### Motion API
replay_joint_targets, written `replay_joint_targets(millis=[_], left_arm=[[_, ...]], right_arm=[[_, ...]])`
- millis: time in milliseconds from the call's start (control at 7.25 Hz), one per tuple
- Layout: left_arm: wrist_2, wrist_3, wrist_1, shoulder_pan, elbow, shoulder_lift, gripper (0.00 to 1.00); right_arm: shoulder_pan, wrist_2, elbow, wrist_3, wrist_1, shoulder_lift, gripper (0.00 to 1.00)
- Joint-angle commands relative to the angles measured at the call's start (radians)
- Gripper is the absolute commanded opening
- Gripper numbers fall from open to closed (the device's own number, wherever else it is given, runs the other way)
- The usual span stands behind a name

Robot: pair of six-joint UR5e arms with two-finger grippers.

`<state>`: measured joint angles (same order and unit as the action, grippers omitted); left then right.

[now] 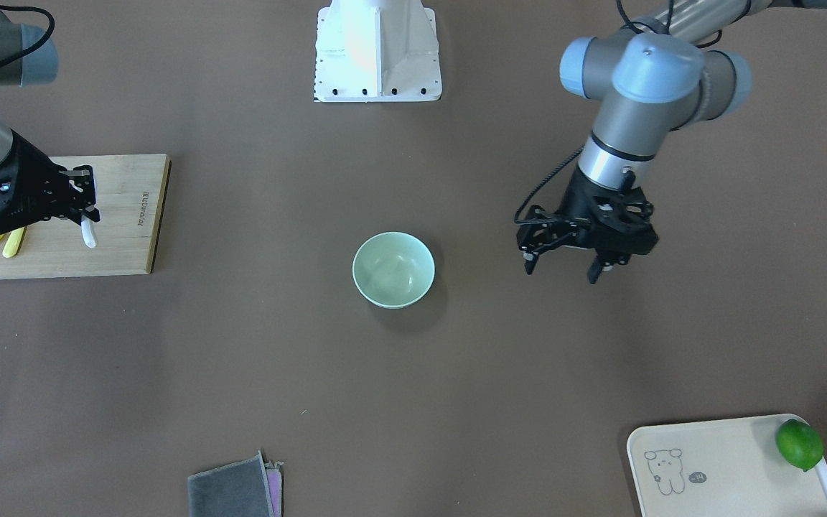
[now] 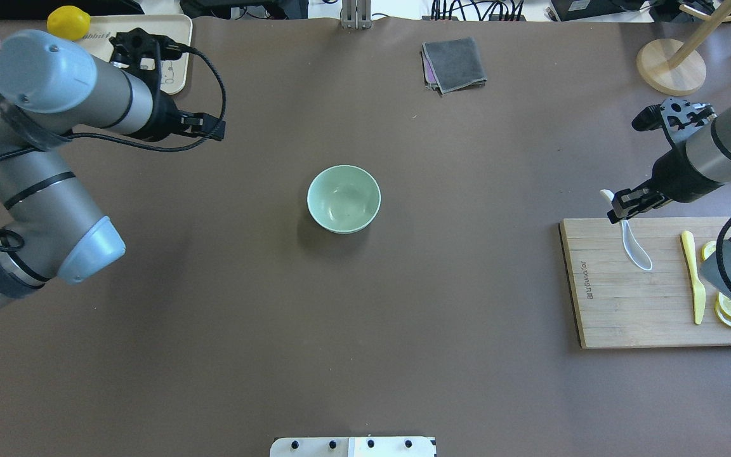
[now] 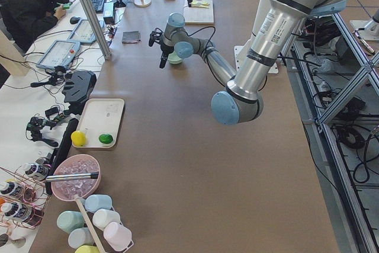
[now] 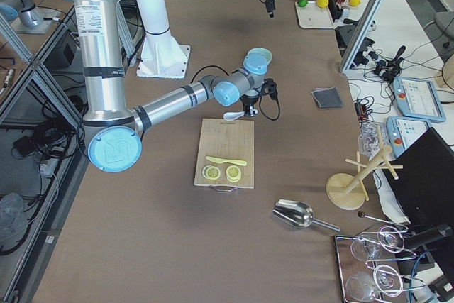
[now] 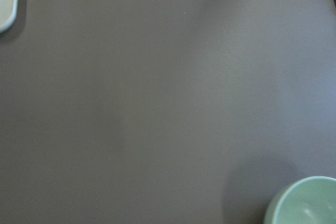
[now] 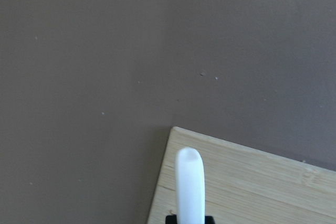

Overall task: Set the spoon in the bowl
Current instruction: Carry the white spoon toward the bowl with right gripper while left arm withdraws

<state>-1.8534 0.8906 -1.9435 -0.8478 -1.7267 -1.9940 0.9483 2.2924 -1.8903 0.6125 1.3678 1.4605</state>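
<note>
White spoon (image 2: 633, 244) clamped in right tool (image 2: 619, 208) — left tool (image 1: 561, 269) spread — bowl (image 2: 343, 198) well apart.

Right wrist view: spoon (image 6: 189, 182) cut off at the bottom edge, one rounded end only. Left wrist view soft; bowl (image 5: 302, 205) clipped by the bottom-right corner. Front view: knife (image 1: 13, 243) mostly hidden under right gripper (image 1: 85, 205); cloth (image 1: 234, 488) and tray (image 1: 729, 467) cut by the bottom edge. Overhead: lemon slices (image 2: 730, 310) partly behind right arm.

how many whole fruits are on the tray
2: a yellow lemon and a green lime, side by side at one end of the tray. Nothing seems hidden.
</note>
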Motion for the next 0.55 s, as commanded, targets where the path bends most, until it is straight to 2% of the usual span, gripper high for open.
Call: replay_joint_targets(millis=[0,276,414], left_arm=[[0.002,-0.044,-0.064,-0.075,0.047,0.060,0.98],[0.013,-0.042,-0.078,-0.149,0.058,0.116,0.98],[0.005,-0.042,-0.078,-0.181,0.056,0.145,0.98]], right_arm=[[-0.104,-0.080,0.006,0.139,0.010,-0.105,0.00],[-0.182,-0.125,0.040,0.286,0.010,-0.243,0.00],[-0.231,-0.184,0.059,0.387,0.043,-0.341,0.00]])
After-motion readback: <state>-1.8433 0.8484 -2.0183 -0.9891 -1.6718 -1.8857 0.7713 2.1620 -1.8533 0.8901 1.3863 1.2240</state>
